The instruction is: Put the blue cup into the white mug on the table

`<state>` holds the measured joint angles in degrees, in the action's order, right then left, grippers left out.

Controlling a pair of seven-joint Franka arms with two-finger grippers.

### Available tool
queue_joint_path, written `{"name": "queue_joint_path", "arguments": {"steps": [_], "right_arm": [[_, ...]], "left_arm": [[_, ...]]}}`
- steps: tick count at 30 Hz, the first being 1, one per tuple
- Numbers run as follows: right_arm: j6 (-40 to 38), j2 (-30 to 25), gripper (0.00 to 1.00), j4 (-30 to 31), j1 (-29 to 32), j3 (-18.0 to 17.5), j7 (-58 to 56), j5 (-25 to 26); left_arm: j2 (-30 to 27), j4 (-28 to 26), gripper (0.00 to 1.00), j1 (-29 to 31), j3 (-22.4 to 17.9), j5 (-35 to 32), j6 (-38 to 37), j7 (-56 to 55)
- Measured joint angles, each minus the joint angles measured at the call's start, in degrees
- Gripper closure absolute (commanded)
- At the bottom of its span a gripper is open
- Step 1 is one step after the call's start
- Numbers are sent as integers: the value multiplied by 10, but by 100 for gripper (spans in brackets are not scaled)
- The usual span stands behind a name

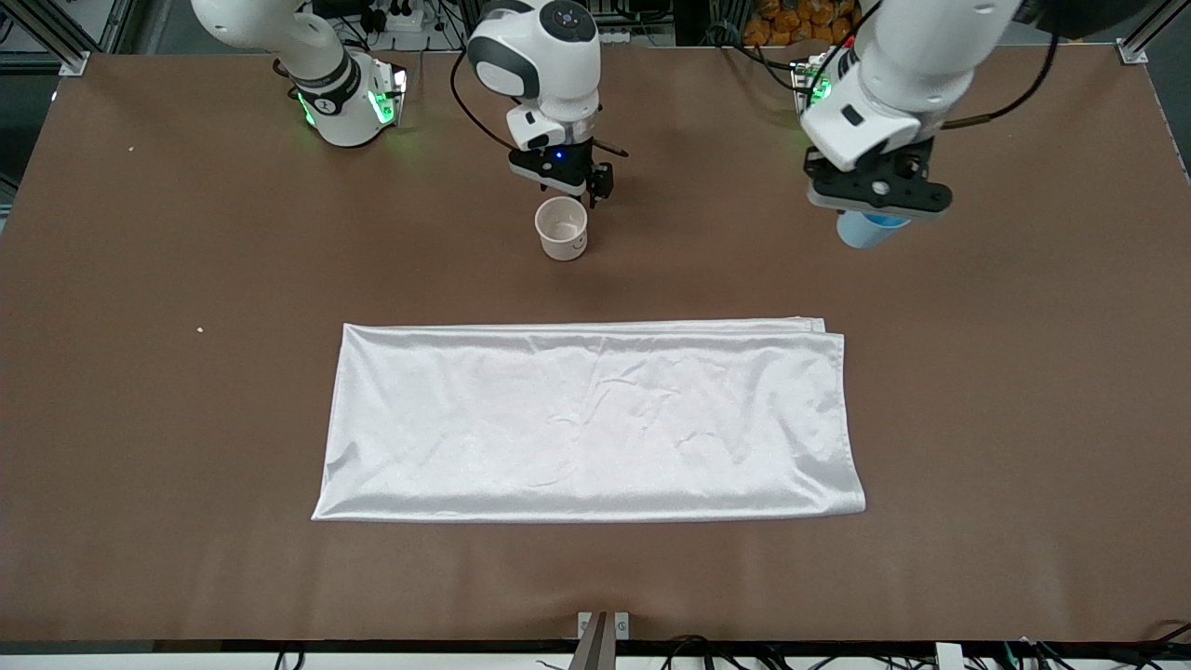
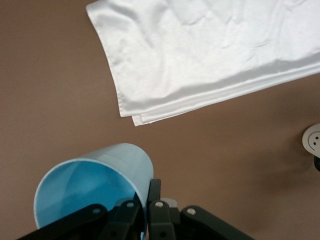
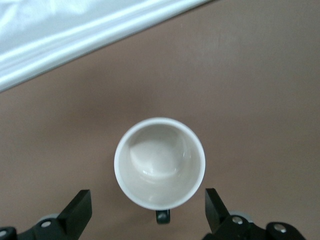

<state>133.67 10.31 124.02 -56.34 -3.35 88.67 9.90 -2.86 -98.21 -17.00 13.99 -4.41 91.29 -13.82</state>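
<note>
Blue cup (image 2: 95,185), smooth and round, is hanging clamped in my left tool (image 2: 147,200); my right tool (image 3: 148,210) is hovering spread apart over the glossy white mug (image 3: 160,162) on the matte brown tabletop (image 1: 186,419).

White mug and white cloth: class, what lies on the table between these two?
Nothing: the front view shows only bare brown table between the white mug and the white cloth.
</note>
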Motion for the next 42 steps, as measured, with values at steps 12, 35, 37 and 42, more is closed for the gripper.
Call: {"name": "queue_joint_path", "arguments": {"steps": [12,35,37,42], "right_arm": [[-8,-2,0,-9,129,4,-195,0],[-82,1,0,-21,409,8,-588,0],[-89,0,0,-26,418,8,-605,0],[-93,-1,0,-35,439,7,-643,0]], "left_arm": [[9,1,100,-3,73,12,4,-31],[149,11,100,-10,247,14,133,-193],[164,11,100,-12,253,11,141,-193],[199,11,100,-16,278,-15,163,-201]]}}
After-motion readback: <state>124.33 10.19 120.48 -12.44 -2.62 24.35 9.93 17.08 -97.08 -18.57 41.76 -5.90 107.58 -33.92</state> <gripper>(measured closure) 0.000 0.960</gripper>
